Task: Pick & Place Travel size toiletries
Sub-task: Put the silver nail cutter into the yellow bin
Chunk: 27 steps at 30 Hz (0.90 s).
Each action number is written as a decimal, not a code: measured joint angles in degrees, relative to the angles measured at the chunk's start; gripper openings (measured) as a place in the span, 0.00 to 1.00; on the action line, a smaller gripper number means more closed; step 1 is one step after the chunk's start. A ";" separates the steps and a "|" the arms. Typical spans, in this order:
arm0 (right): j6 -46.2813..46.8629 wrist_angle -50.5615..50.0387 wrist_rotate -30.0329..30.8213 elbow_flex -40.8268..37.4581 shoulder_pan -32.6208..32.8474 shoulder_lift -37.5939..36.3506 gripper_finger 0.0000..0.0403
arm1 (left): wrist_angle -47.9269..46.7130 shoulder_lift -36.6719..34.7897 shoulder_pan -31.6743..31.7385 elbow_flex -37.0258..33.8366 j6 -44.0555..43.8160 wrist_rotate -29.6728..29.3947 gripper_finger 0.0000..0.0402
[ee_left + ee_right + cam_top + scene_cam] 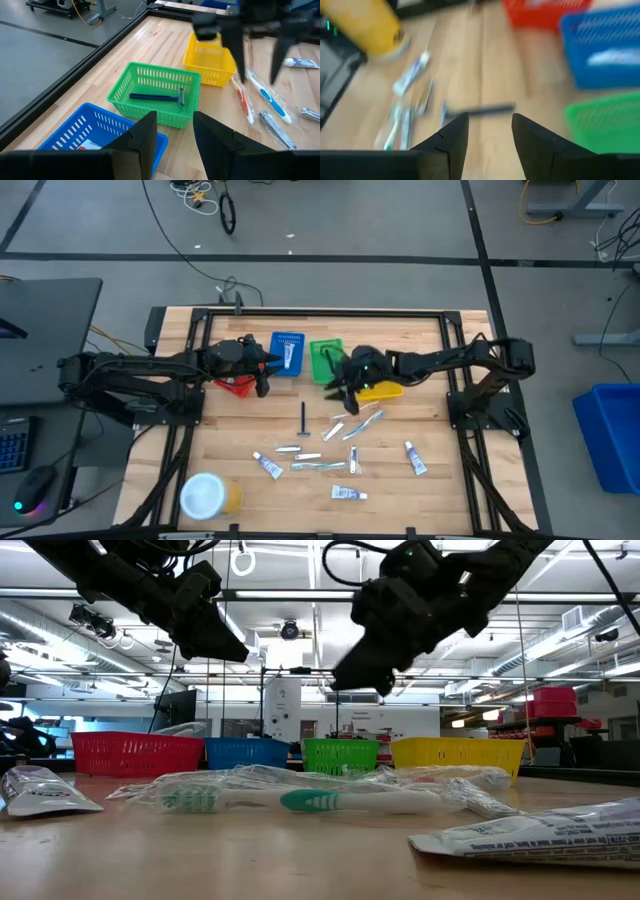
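Landmark: green bin (325, 358), third in the row of four bins at the far side of the table (220, 435).
Left gripper (266, 365): just beside the blue bin (288, 351), on the red-bin side of the green bin; fingers (145, 137) stand apart, nothing between them.
Right gripper (342, 388): over the near edge of the green bin, toward the yellow bin (383, 391); fingers (451, 135) apart, empty, pointing at the loose razor.
Toiletries, placed: a dark blue razor (157, 97) lies in the green bin; a white tube (291, 355) lies in the blue bin.
Toiletries, loose: a dark blue razor (303, 418) on the table just nearer than the green bin; wrapped toothbrushes (362, 423), small tubes (266, 466) and a far tube (415, 457) scattered beyond it toward the front edge.
Handling (judgement): all light; razor stiff and thin, best pinched across the middle of the handle; wrapped toothbrushes likely slippery, crinkly film; tubes soft, take at mid-body.
Left wrist view only: the contents of the green bin and the right gripper's open fingers from in front.
Low view only: green-bristled toothbrush (330, 800) in clear wrap, flat on the table; both grippers well above the bins.
High view only: whole layout; the yellow jar (208, 496) at the front corner shows in the right wrist view too.
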 joint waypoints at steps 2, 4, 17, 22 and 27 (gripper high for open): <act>-1.65 -4.88 0.11 0.00 1.62 0.00 0.40 | -0.15 0.00 0.00 0.00 0.00 0.00 0.34; -2.08 -9.08 1.96 -0.02 3.18 0.02 0.41 | -0.12 0.00 0.00 0.00 0.00 0.00 0.34; -3.61 -17.05 5.03 -0.02 8.74 0.02 0.40 | -0.09 0.00 0.00 0.00 0.00 0.00 0.34; -6.73 -15.97 5.05 -0.02 10.14 0.04 0.41 | -0.11 0.00 0.00 0.00 0.00 0.02 0.34; -9.75 -11.52 5.03 -0.02 11.29 0.52 0.48 | -0.12 0.00 0.00 0.00 -0.25 0.02 0.34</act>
